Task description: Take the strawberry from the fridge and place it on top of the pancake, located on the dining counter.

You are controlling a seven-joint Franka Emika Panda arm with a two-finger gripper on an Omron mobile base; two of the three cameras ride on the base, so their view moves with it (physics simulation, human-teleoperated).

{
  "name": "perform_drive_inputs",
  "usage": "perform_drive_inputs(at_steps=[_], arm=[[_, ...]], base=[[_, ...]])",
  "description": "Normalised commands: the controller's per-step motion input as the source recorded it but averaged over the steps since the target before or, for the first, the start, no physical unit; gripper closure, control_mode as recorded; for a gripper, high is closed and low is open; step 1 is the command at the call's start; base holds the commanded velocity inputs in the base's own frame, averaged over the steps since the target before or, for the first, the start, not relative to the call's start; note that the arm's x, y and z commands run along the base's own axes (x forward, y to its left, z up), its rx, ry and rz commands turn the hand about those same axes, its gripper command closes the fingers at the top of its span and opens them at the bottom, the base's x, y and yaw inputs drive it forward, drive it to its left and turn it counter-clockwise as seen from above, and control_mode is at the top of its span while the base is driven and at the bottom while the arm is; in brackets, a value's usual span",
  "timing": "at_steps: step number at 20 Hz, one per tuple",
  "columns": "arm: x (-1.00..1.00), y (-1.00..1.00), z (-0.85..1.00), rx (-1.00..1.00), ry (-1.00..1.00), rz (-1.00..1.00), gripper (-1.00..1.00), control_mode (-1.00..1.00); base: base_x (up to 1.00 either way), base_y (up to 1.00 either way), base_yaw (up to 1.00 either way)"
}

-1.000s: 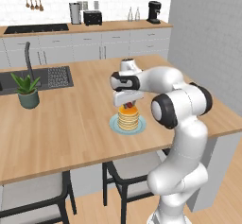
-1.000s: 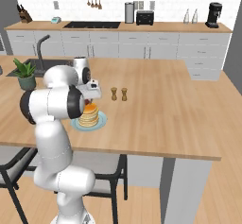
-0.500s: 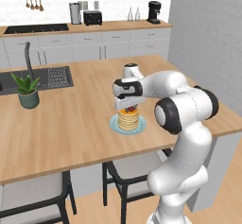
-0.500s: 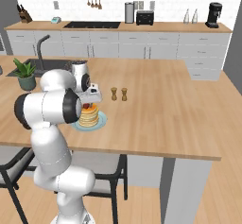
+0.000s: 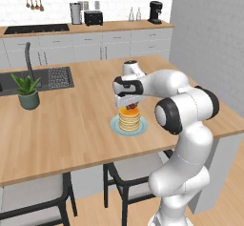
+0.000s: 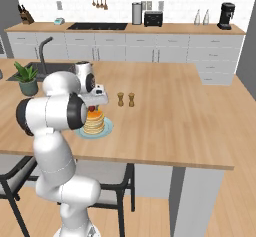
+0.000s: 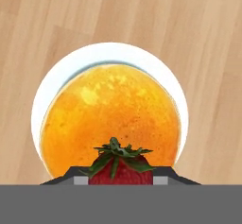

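You've got the strawberry (image 7: 119, 167) pinched in the gripper (image 7: 121, 180), poised right over the pancake (image 7: 110, 122) stack on its plate (image 5: 116, 124) on the dining counter (image 5: 71, 125). Fetching's done; only lowering and letting go looks left.

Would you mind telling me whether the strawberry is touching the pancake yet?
Cannot tell: the hand view shows the strawberry over the pancake from above, hiding any gap.

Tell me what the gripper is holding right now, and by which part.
The gripper holds the strawberry by its red sides, leafy top free, above the pancake.
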Motion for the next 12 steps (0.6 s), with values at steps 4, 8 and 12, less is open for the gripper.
perform_drive_inputs(at_steps=[4, 8, 12], arm=[[0.00, 0.00, -0.09, -0.01, 0.00, 0.00, 1.00, -1.00], [0.03, 0.00, -0.27, 0.00, -0.01, 0.00, 1.00, -1.00], [0.08, 0.00, -0.24, 0.00, -0.07, 0.00, 1.00, -1.00]], base=[[0.00, 0.00, 0.00], [0.00, 0.00, 0.00], [0.00, 0.00, 0.00]])
